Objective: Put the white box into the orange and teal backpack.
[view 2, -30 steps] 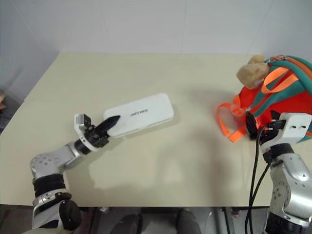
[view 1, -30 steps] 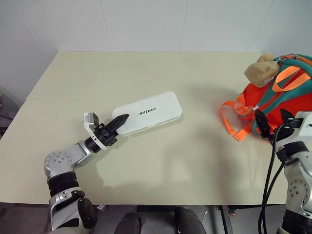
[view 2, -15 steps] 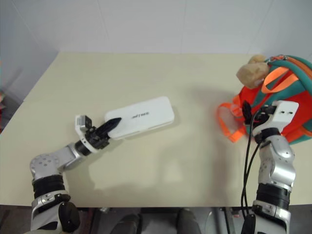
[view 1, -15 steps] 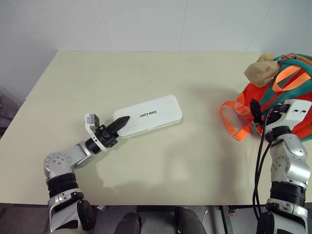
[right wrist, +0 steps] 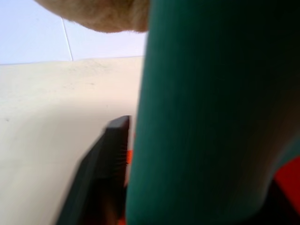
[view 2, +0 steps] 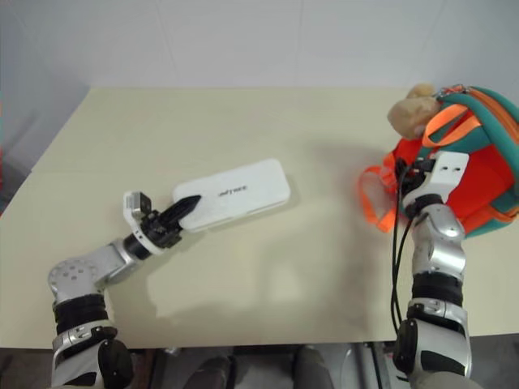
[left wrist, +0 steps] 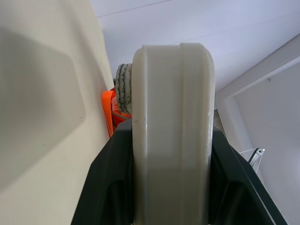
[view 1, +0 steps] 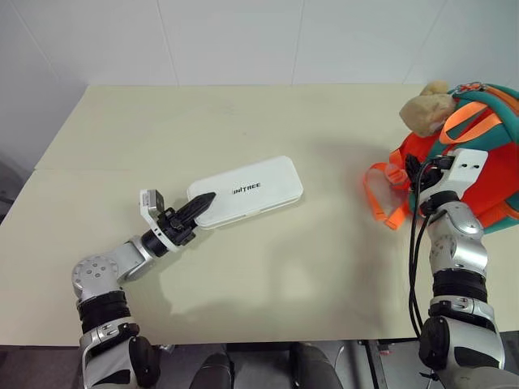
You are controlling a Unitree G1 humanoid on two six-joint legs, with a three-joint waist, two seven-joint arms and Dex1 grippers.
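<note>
Holding one end of the white box (view 1: 246,190), the left gripper (view 1: 200,203) has its two black fingers shut on the box's near-left corner. The left wrist view shows the box edge squeezed between the fingers. The box is held level a little above the table (view 1: 243,121), left of the middle. Its long side runs from near-left to far-right, so the free end points roughly toward the bag.

Over on the right, the right gripper (view 1: 414,172) is pressed up against the orange and teal backpack (view 1: 486,166), by the orange part and the teal strap. The right wrist view shows a teal strap right at one black finger. Those fingers are partly open, but I cannot tell if they have hold of the strap.

The backpack sits at the far-right edge of the table, with a tan plush toy (view 1: 427,109) on its far-left side and orange loops (view 1: 381,194) spilling toward the middle.

The box and the backpack are well apart, with bare table between them. The backpack lies to the right and a bit farther away from the box. The left arm is the one with the box, and the right arm is the one at the bag. My guess is the box must travel right, long end first, while the right arm gets the bag ready.
</note>
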